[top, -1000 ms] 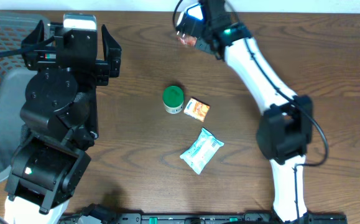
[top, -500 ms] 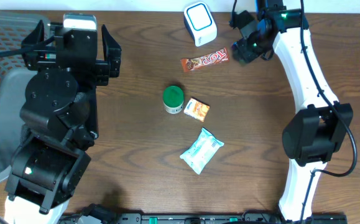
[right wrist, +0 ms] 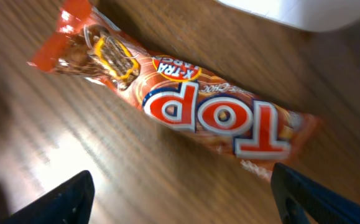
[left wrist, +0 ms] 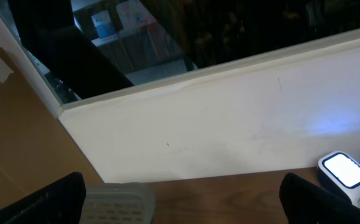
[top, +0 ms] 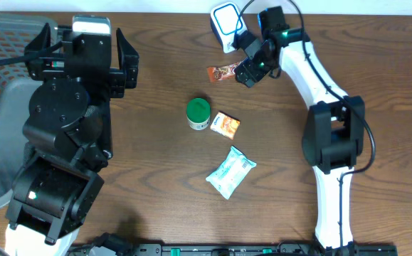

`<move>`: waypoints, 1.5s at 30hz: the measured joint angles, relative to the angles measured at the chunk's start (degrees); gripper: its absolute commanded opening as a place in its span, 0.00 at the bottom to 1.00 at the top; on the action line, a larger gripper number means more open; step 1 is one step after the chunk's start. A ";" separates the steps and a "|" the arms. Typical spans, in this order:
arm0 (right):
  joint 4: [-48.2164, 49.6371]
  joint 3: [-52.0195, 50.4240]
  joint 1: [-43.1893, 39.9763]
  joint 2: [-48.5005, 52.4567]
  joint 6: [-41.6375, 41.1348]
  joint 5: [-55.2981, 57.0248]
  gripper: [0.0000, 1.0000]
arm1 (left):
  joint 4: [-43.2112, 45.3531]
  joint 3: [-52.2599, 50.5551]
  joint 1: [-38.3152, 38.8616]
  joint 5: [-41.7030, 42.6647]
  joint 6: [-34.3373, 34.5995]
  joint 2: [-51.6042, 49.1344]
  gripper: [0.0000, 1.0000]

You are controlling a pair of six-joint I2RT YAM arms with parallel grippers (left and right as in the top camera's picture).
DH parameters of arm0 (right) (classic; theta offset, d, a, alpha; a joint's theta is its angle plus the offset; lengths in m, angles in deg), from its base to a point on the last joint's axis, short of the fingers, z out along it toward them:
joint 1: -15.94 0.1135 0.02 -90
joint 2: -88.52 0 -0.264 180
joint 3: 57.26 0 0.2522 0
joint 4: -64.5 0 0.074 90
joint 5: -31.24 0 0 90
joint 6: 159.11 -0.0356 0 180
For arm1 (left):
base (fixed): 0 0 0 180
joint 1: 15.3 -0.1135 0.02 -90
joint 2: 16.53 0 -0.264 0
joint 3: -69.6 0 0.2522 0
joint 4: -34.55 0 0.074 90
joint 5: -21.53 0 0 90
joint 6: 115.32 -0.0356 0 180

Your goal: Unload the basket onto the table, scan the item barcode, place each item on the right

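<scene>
The wooden table (top: 156, 43) spans the overhead view. The bulky left arm (top: 63, 121) sits at the left side; the left gripper (left wrist: 183, 202) is spread fully wide and holds nothing. The slimmer right arm (top: 312, 71) reaches to the far edge, where the right gripper (right wrist: 186, 202) hovers with its fingers wide apart, gripping nothing. A pale blue pouch (top: 230, 171) lies near the middle. The white scanner (top: 227, 25) stands at the far edge. The TOP chocolate bar (right wrist: 204, 115) lies flat on the wood just beside the scanner, under the right gripper. A green-lidded jar (top: 198, 112) touches a small orange packet (top: 225, 124).
</scene>
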 measured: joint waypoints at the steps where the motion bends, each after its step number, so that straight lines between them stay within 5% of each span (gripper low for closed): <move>1: 1.05 -0.11 0.13 0.57 0.68 0.02 0.83 | 0.00 0.00 0.00 0.00 0.02 0.00 1.00; 10: 10.03 -0.22 2.05 3.28 3.87 0.68 0.73 | 0.00 0.00 0.00 0.00 0.02 0.00 1.00; 22: 11.98 -0.13 2.51 5.70 4.87 4.07 0.01 | 0.02 0.00 0.00 0.00 0.00 0.00 1.00; 29: 7.56 0.61 2.49 5.03 0.15 4.07 0.01 | 0.02 0.00 0.00 0.00 0.02 0.00 1.00; 40: -16.98 -0.22 1.53 -6.40 -13.97 5.11 0.01 | 0.00 0.00 0.00 0.00 0.00 0.00 1.00; 45: -26.67 -0.09 -3.72 -15.21 -22.71 14.08 0.01 | 0.00 0.00 0.00 0.00 0.02 0.00 1.00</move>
